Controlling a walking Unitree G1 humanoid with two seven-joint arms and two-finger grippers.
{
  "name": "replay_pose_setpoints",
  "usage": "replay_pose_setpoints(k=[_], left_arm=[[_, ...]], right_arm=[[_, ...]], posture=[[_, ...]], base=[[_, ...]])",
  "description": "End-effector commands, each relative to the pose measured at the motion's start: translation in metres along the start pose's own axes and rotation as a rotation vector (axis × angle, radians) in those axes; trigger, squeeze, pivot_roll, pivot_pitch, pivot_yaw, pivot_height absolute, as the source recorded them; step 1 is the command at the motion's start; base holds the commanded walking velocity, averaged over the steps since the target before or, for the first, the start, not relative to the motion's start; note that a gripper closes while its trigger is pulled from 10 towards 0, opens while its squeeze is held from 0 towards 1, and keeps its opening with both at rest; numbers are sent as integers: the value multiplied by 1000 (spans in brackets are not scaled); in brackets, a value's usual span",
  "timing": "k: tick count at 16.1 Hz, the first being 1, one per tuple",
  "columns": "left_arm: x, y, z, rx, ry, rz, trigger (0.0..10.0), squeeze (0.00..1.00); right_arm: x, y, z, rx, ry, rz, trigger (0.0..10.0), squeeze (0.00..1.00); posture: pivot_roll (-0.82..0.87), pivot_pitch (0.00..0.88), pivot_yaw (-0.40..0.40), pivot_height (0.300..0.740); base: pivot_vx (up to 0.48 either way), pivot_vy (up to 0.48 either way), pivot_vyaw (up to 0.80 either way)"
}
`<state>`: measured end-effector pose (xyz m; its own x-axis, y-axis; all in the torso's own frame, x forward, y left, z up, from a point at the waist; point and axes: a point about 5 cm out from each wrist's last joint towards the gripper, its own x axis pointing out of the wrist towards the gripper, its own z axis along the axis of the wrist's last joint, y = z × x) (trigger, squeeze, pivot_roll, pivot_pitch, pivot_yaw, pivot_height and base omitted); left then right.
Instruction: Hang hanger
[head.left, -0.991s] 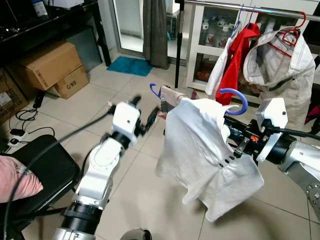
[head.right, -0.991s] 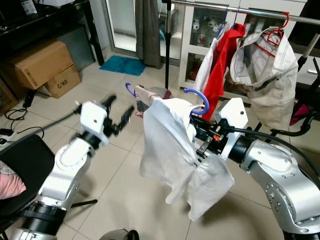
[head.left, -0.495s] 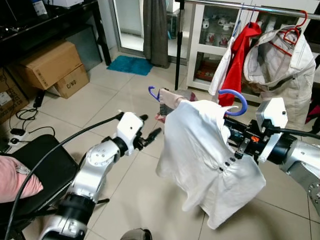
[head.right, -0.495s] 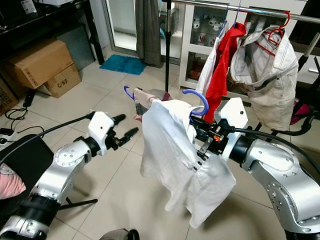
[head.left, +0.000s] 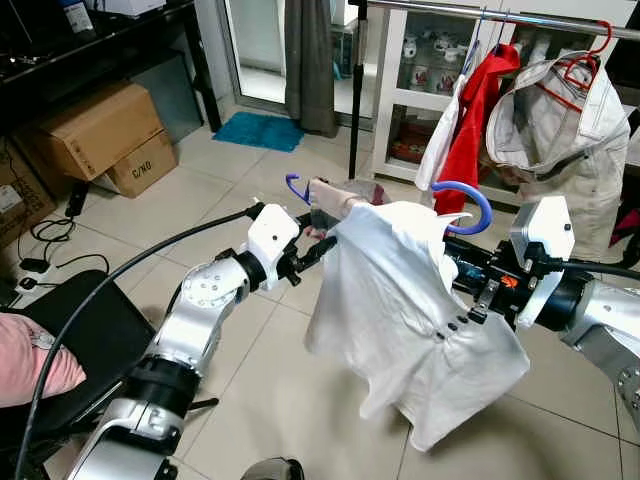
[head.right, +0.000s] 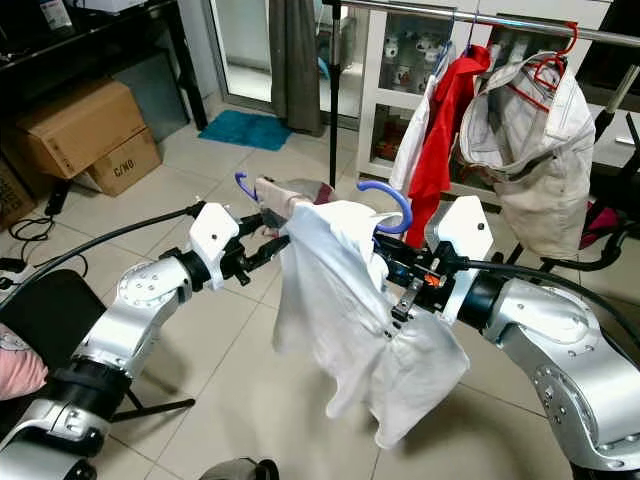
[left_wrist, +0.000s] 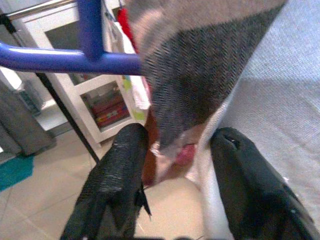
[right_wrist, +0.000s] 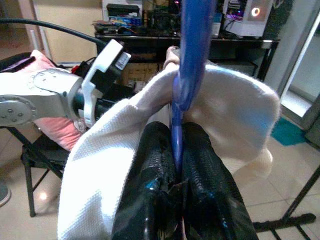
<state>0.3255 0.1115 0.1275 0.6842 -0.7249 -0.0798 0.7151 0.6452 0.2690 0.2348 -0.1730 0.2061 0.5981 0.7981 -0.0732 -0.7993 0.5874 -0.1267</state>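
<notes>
A white shirt (head.left: 400, 300) hangs on a blue hanger whose hook (head.left: 466, 198) rises at its top. My right gripper (right_wrist: 175, 165) is shut on the hanger's neck just below the hook and holds it up in front of me, below the metal clothes rail (head.left: 500, 17). A small blue hook end (head.left: 292, 187) with a grey and pink cloth (left_wrist: 200, 65) sticks out at the shirt's left shoulder. My left gripper (head.left: 318, 250) is open at that shoulder, one finger on each side of the cloth's edge.
A red garment (head.left: 475, 110) and a beige jacket (head.left: 560, 140) on a red hanger hang on the rail, before a white cabinet (head.left: 410, 90). The rack's black pole (head.left: 355, 90) stands behind the shirt. Cardboard boxes (head.left: 95, 135) and a black chair (head.left: 90, 340) are at the left.
My left gripper has moved down and to the right, from open floor to the shirt's left shoulder. The shirt has shifted slightly left. The right arm has held almost still.
</notes>
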Motion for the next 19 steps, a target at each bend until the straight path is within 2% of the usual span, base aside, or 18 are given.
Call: replay_pose_setpoints(k=[1,6,12,16,19], left_arm=[[1,2,2,4,-17,-11,0,0],[4,-6,10,-1,-71,-34,0,0],[-3,-10,5,-7,-64,-14,0,0],[-8,-4,5,-5,-70,34,0,0],[-14,5,15,-2,-117,54,0,0]], right_arm=[[0,2,7,-16,-22,20,10000,0],[-1,3,4,-13,-14,21,10000,0],[1,2,1,-7,-3,26,10000,0],[2,2,-1,-4,6,24,10000,0],[0,0,-9,-14,60,5,10000,0]], posture=[[-94,0,86,740],[-94,0,83,740],[-86,0,74,740],[-81,0,74,740],[-81,0,76,740]], base=[[0,0,0],[0,0,0],[0,0,0],[0,0,0],[0,0,0]])
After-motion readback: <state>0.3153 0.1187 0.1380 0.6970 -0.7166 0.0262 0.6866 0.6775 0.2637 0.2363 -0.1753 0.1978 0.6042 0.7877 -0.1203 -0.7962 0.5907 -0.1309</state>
